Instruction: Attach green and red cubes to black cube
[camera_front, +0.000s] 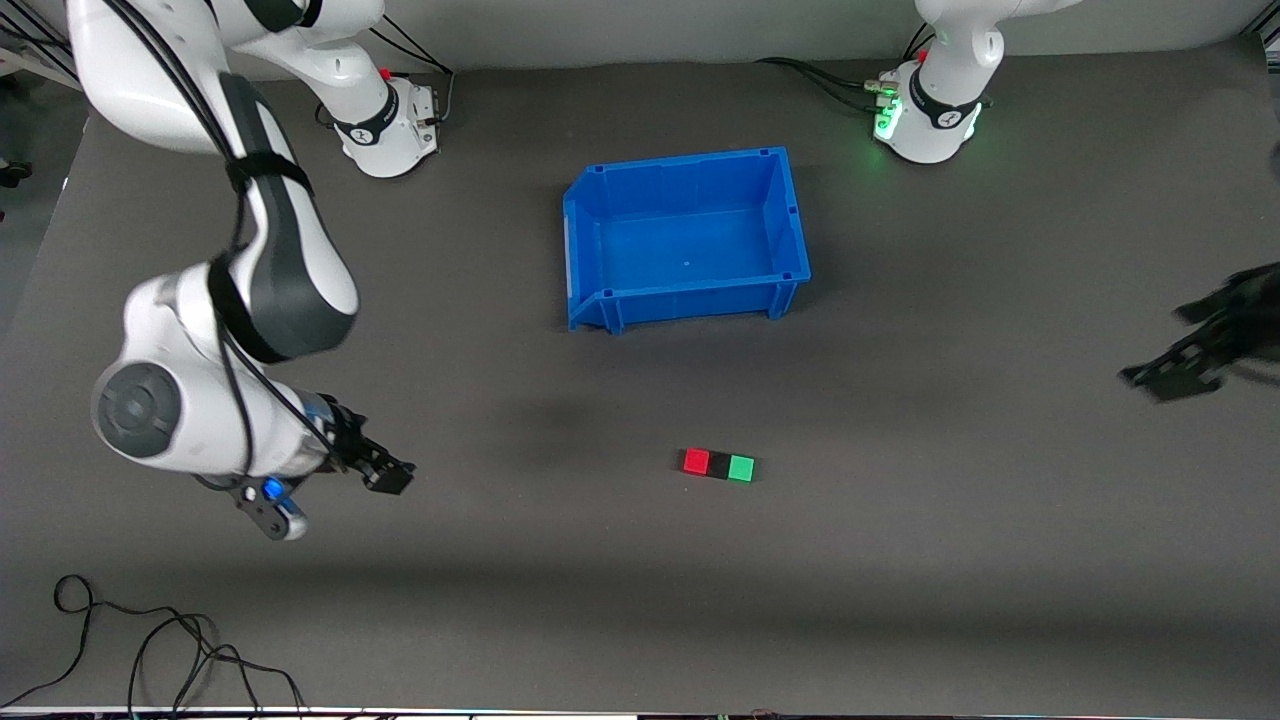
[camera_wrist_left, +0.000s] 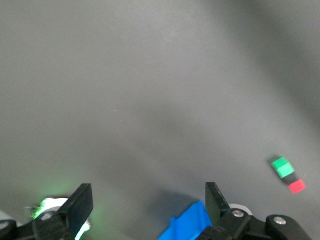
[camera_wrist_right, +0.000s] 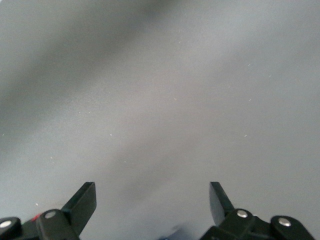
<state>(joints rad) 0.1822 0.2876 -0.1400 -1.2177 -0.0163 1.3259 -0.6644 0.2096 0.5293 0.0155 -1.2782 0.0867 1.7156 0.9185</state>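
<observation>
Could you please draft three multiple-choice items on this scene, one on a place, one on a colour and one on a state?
1. Where do the three cubes lie?
A. In the blue bin
B. On the mat, nearer the front camera than the bin
C. In the right gripper

2. Which cube sits in the middle of the row?
A. Red
B. Green
C. Black

3. How do the left gripper's fingers stand?
A. Open, holding nothing
B. Shut on the red cube
C. Shut on the bin's wall

Answers:
1 B: the row lies on the mat below the blue bin.
2 C: the black cube touches the red cube and the green cube.
3 A: the left gripper shows wide-apart fingers with only mat and part of the bin between.
</observation>
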